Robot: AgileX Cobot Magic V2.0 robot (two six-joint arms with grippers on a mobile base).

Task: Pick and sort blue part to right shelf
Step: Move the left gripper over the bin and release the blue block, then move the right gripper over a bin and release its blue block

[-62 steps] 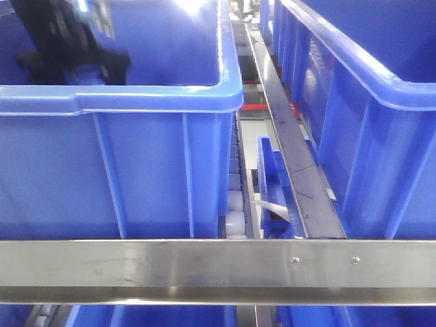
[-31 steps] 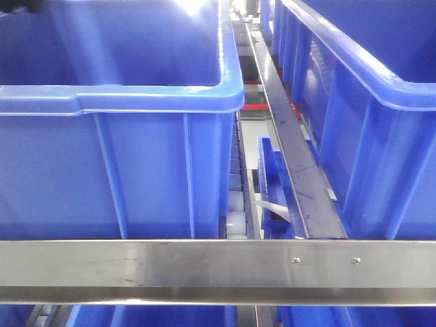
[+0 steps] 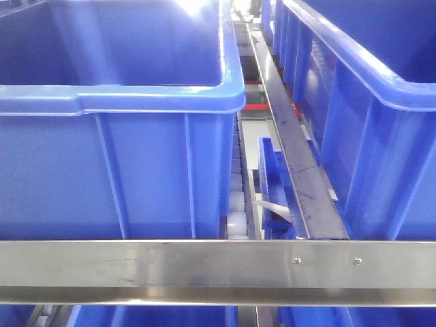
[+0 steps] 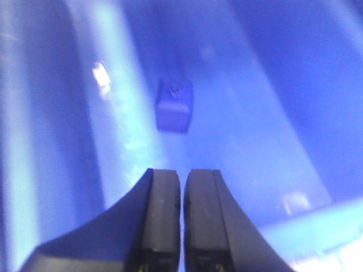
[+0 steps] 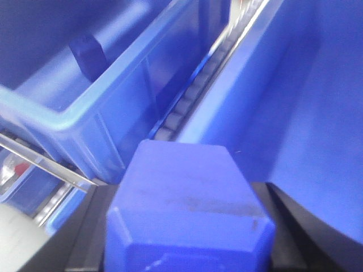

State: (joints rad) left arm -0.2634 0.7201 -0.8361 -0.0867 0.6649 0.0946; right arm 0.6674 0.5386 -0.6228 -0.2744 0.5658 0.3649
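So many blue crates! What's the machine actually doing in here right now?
It is sorting small blue parts into crates on a steel rack. The right gripper is clamped on a chunky blue part, held above the roller track between two crates. The left gripper is shut and empty, looking down into a crate where another small blue block lies on the floor. Neither arm shows in the front view, only the crates on the rack.
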